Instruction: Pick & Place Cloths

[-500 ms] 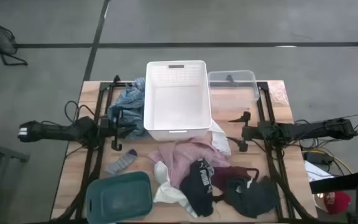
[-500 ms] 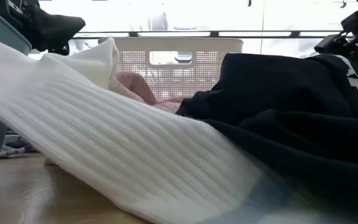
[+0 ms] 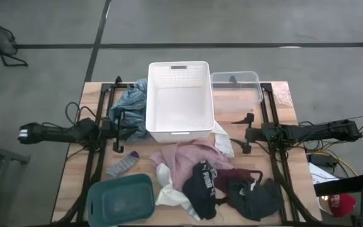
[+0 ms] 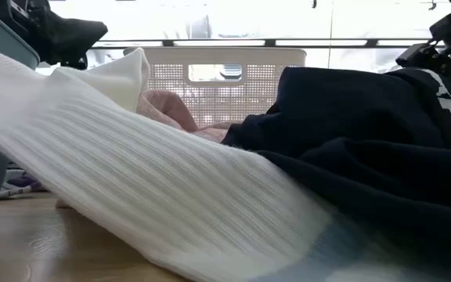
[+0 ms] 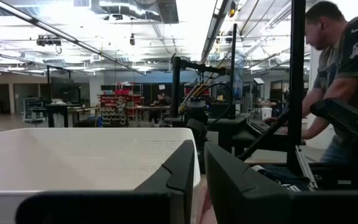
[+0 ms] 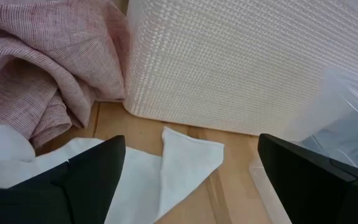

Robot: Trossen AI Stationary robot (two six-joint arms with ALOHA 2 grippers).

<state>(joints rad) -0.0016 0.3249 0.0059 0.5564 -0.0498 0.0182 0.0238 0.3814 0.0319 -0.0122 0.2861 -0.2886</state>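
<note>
In the high view the white basket [image 3: 180, 98] stands at the table's far middle. A blue-grey cloth [image 3: 130, 101] lies against its left wall. Near its front lie a pink cloth [image 3: 188, 156], white cloths [image 3: 169, 189], a black garment [image 3: 203, 186], a maroon one [image 3: 232, 180] and a dark grey one [image 3: 256, 198]. A grey sock [image 3: 123, 165] lies apart on the left. My left gripper [image 3: 123, 131] hovers left of the basket, fingers shut on nothing [image 5: 199, 177]. My right gripper [image 3: 241, 131] hovers right of the basket, open [image 6: 191, 162] above a white cloth [image 6: 179, 165].
A teal bin [image 3: 120, 198] sits at the near left corner. A clear plastic container [image 3: 235, 85] stands right of the basket. In the low view a white ribbed cloth [image 4: 131, 180] and the black garment [image 4: 366, 149] fill the front. A person [image 5: 347, 62] stands beyond the table's right side.
</note>
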